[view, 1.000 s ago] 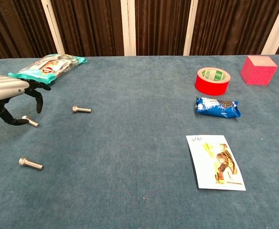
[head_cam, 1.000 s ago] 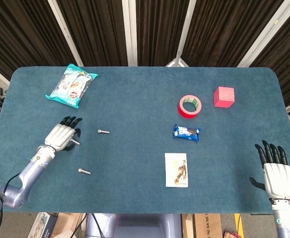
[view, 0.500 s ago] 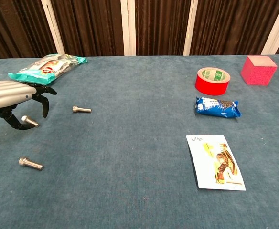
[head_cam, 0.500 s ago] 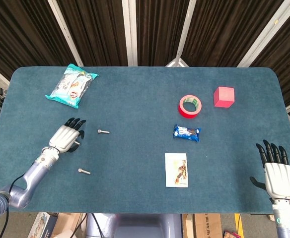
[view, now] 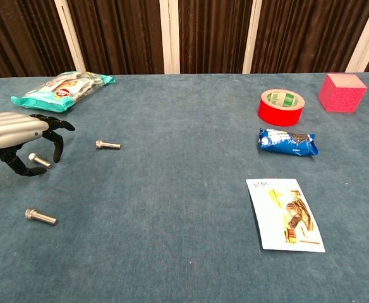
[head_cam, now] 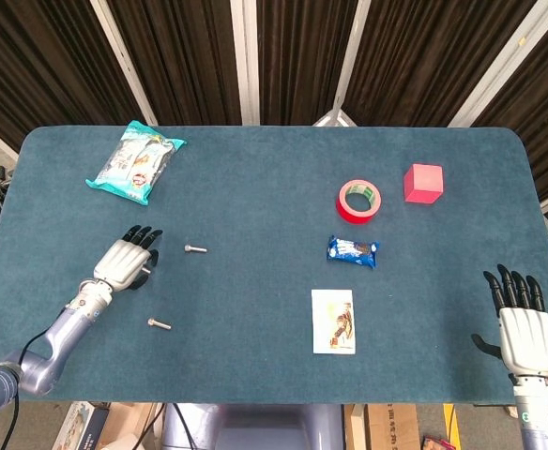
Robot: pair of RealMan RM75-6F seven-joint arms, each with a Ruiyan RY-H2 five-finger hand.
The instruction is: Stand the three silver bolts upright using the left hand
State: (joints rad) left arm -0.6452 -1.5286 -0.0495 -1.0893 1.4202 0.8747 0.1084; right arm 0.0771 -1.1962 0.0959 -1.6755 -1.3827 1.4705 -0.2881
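Three silver bolts lie on their sides on the blue table (head_cam: 255, 197). One bolt (view: 107, 145) (head_cam: 195, 249) is right of my left hand. Another bolt (view: 40, 217) (head_cam: 159, 324) lies nearer the front edge. The third bolt (view: 39, 160) lies on the cloth under my left hand (view: 20, 136) (head_cam: 126, 262), whose fingers (view: 58, 148) and thumb curve down on either side of it without lifting it. In the head view the hand partly hides this bolt. My right hand (head_cam: 523, 328) hovers at the front right, fingers spread, holding nothing.
A teal snack bag (head_cam: 135, 161) lies at the back left. A red tape roll (head_cam: 359, 201), a pink cube (head_cam: 423, 183), a blue wrapper (head_cam: 353, 251) and a white card (head_cam: 334, 321) sit right of centre.
My left hand has slid a little right and lowered over the third bolt, its fingers curling closer around it. The bolts and the right hand have stayed put.
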